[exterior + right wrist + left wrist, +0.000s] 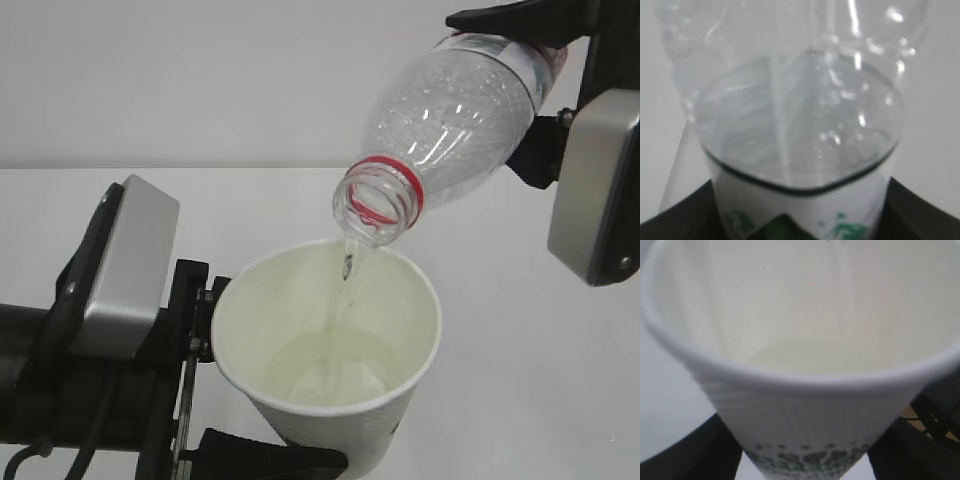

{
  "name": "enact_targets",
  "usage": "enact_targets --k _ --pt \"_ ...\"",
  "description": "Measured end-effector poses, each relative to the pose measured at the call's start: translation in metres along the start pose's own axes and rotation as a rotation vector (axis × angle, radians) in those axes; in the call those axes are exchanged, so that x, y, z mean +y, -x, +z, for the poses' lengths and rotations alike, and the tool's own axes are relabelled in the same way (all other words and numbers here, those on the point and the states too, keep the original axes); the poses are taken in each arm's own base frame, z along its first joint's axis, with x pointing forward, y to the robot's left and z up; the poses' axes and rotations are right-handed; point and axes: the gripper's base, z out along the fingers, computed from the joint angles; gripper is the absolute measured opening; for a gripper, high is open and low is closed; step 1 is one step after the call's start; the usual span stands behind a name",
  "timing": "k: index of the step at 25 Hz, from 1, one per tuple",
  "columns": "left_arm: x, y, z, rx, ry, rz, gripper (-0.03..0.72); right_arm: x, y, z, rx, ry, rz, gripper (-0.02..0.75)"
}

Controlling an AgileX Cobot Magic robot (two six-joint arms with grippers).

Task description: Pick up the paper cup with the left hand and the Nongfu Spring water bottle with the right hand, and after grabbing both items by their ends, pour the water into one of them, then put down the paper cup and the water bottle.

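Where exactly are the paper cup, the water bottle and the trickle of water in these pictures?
paper cup [400, 300]: exterior view, on the inner wall just below the rim.
water bottle [450, 110]: exterior view, on the clear tilted body.
trickle of water [347, 265]: exterior view, on the thin stream falling from the bottle's mouth.

Bright even light, soft shadows, both wrist views blurred
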Motion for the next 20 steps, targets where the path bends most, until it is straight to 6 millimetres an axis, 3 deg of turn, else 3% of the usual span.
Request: enact_targets --k 20 --pt "-0.0001 -0.0001 0.0 0.001 -0.001 0.002 0.528 -0.0001 0.0001 0.0 -0.001 -0.001 -0.006 0.468"
